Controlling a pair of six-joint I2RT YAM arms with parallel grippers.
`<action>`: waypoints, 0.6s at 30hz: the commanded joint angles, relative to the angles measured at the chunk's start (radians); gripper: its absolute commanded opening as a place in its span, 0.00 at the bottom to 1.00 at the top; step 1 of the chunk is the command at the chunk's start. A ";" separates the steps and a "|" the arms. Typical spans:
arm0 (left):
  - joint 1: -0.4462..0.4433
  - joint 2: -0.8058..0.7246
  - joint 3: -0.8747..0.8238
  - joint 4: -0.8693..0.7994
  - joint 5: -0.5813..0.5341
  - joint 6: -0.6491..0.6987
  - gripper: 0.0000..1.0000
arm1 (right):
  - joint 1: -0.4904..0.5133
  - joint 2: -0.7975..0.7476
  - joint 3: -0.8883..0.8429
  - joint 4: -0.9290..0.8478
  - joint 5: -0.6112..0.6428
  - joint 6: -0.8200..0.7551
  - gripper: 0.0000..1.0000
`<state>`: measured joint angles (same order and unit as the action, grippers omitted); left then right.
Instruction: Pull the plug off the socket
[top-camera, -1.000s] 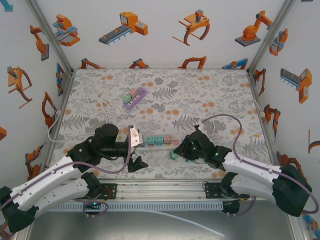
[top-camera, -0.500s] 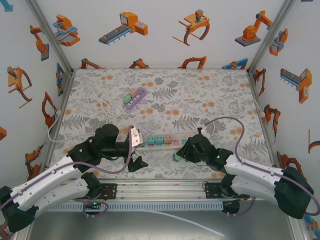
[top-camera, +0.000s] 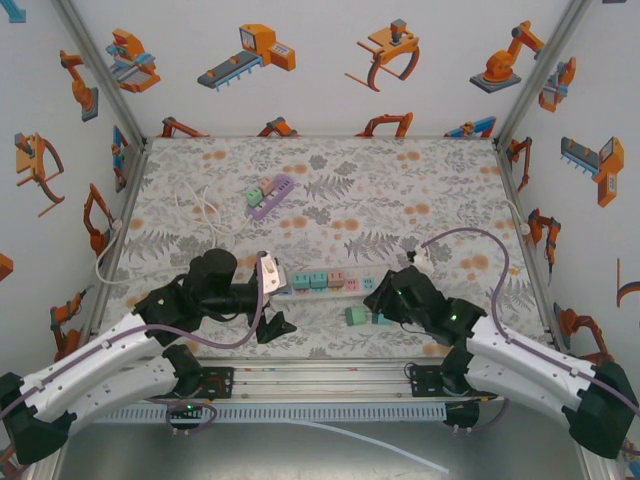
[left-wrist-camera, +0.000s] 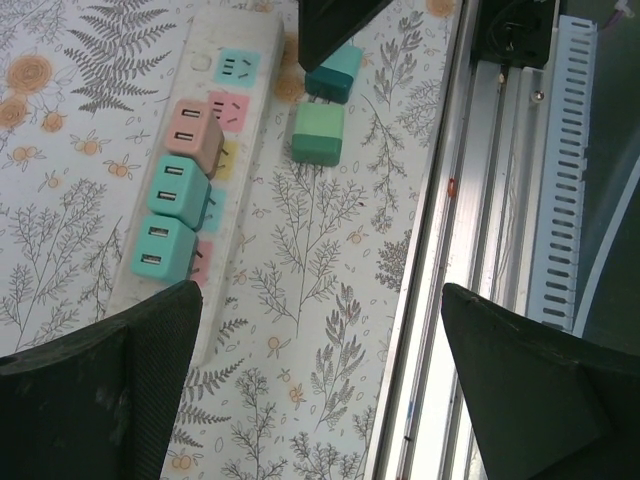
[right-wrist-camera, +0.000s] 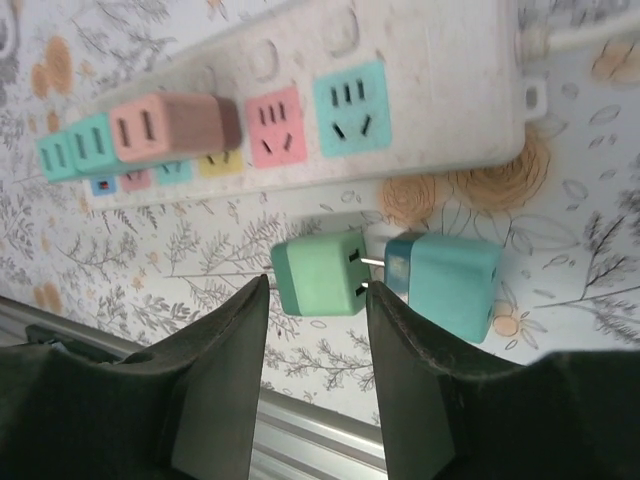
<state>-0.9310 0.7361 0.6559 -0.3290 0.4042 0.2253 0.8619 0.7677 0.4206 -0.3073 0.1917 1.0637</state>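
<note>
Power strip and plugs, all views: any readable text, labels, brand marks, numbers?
No readable text in any view.
power strip: coloured sockets, no lettering or brand.
green plug, teal plug: blank faces.
purple strip: too small to tell.
wall stickers: robot pictures, no words.
</note>
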 joint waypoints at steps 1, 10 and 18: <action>-0.008 -0.025 -0.019 0.030 0.008 -0.011 0.97 | 0.006 -0.042 0.072 -0.041 0.141 -0.154 0.44; -0.009 -0.070 -0.054 0.079 -0.088 -0.118 0.97 | -0.004 -0.089 0.089 0.315 0.118 -0.969 0.53; -0.014 -0.078 -0.076 0.133 -0.330 -0.304 1.00 | -0.066 0.053 0.162 0.307 -0.399 -1.525 0.57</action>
<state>-0.9421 0.6659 0.5858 -0.2409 0.2131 0.0410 0.8124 0.7811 0.5316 -0.0174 0.0353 -0.1535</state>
